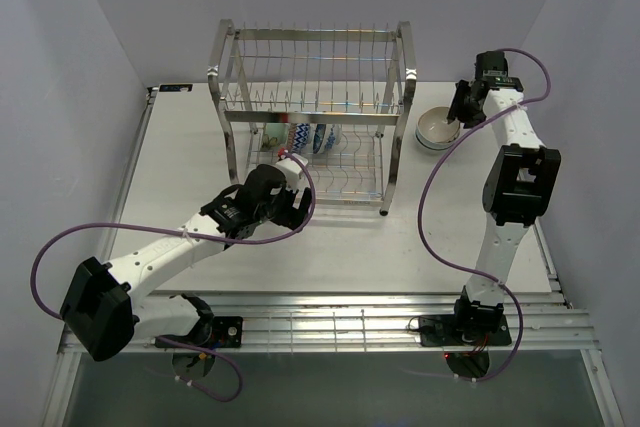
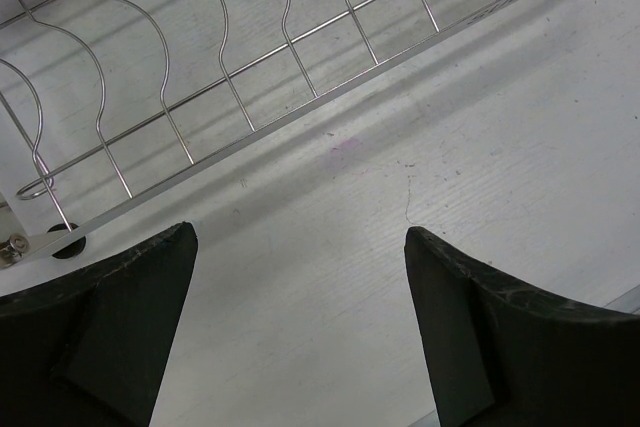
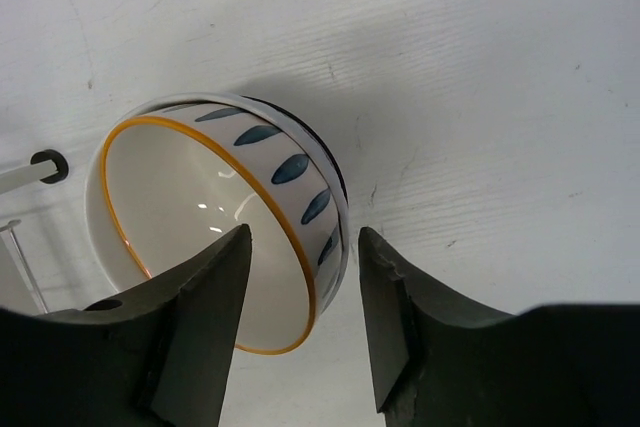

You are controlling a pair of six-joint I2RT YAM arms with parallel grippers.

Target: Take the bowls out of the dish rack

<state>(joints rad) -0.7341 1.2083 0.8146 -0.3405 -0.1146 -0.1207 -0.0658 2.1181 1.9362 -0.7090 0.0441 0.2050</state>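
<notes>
Plainly the job is only part done: at the right of the top view, the right gripper (image 1: 459,115) hangs over an orange-rimmed bowl (image 1: 438,130) that sits on the table (image 1: 330,237) just beside the dish rack (image 1: 312,57). It may be nested in another bowl, though that is hard to tell. In the right wrist view its jaws stand partly apart and straddle the bowl's wall, one finger (image 3: 190,327) inside the rim and the other outside. Neither seems to press on the wall, so it looks to have hold of nothing. At least two blue-and-white patterned bowls (image 1: 311,137) stand on edge in the rack's lower tier, near the middle of the top view. The left gripper (image 1: 290,162) waits low at the rack's front lower corner. Its wrist view shows the jaws wide apart with only bare table between them and the bottom wires of the rack (image 2: 230,77) crossing the upper left of the frame. Two risks seem likely from here. If the right arm pulls away sideways rather than straight up, the inner finger could hook the rim and tip or drag the bowl. If the left arm reaches in low, its spread fingers could catch the wires and shove the rack, and a bowl on edge could then roll out or slip from a shallow pinch.
</notes>
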